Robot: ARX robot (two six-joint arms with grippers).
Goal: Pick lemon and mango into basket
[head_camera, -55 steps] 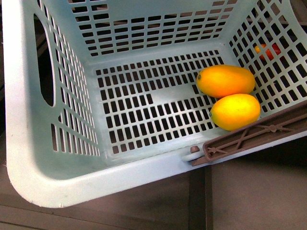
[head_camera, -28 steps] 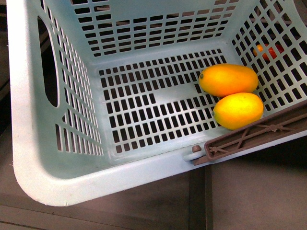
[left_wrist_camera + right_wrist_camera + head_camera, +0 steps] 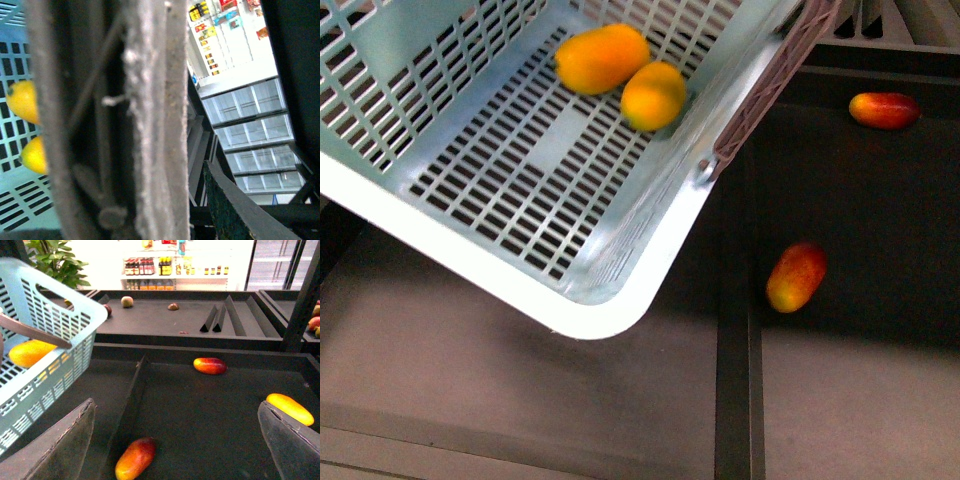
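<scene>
basket (image 3: 620,320): light teal, slotted, fills the upper left of the front view, strongly tilted with 1 rounded corner lowest; looks lifted off the dark shelf, cannot confirm.
mango (image 3: 602,57): inside the basket on the slotted floor, touching the lemon.
lemon (image 3: 654,95): inside the basket, just beside the wall under the handle, to the right of the mango.
brown handle (image 3: 765,80): runs along the right rim; in the left wrist view it fills the frame very close to the lens.
left gripper: only one finger visible, at the lower right of the left wrist view; cannot tell if spread or pinching. Handle so close to its camera suggests it carries the basket there, a guess only.
red-and-yellow fruit (image 3: 797,276): on the dark shelf right of the basket, well apart from it; a 2nd one (image 3: 885,109) lies farther back.
right gripper (image 3: 175,440): both finger pads (image 3: 55,442) at the frame edges, spread wide, nothing between them, hovering over the shelf.
task status: both fruits look already in; judged done or nearly so.
risk 1: the tilt could roll the 2 loose fruits toward the low corner, maybe over the rim.
risk 2: handle swings, so the basket may rock or slip.
risk 3: basket corner could knock the shelf divider (image 3: 732,400) when set down.
</scene>
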